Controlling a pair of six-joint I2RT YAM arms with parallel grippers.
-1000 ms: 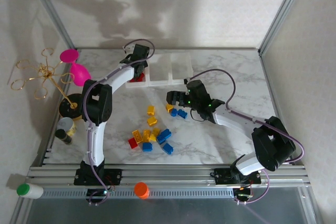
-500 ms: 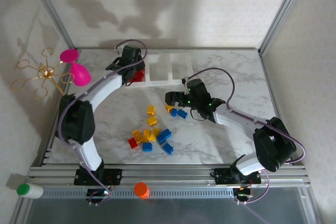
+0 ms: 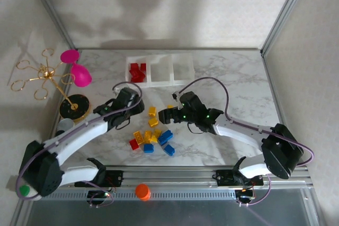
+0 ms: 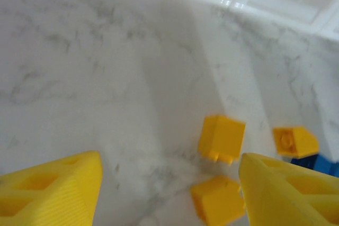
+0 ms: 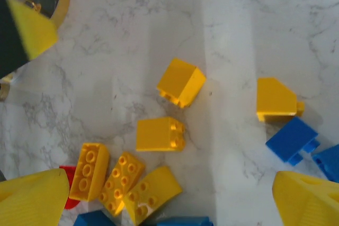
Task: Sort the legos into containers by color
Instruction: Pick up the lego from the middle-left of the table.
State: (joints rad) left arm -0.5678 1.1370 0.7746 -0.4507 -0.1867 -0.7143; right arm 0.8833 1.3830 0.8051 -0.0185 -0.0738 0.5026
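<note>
Nearest the arm bases, an orange cap [image 3: 142,190] sits on the rail at the near edge of the counter [image 3: 228,78]. Beyond it the loose legos [image 3: 153,137], yellow, blue and one red, lie scattered on the counter between the two tools. Left tool [image 4: 169,194]: fingers [image 4: 53,189] apart with nothing between them. A yellow brick [image 4: 221,138] lies just ahead of the gap, another lies closer in beside one fingertip, and a third lies farther off to that side. Right tool [image 5: 169,205]: fingers spread wide and empty above the heap. A yellow cluster [image 5: 122,181] of studded bricks lies close between its tips, single yellow bricks lie ahead, and a blue brick [image 5: 292,138] lies near one finger. Farthest off, well ahead of both tools, stand the containers [image 3: 159,70], three joined in a row; red legos [image 3: 137,72] lie in the leftmost bin.
</note>
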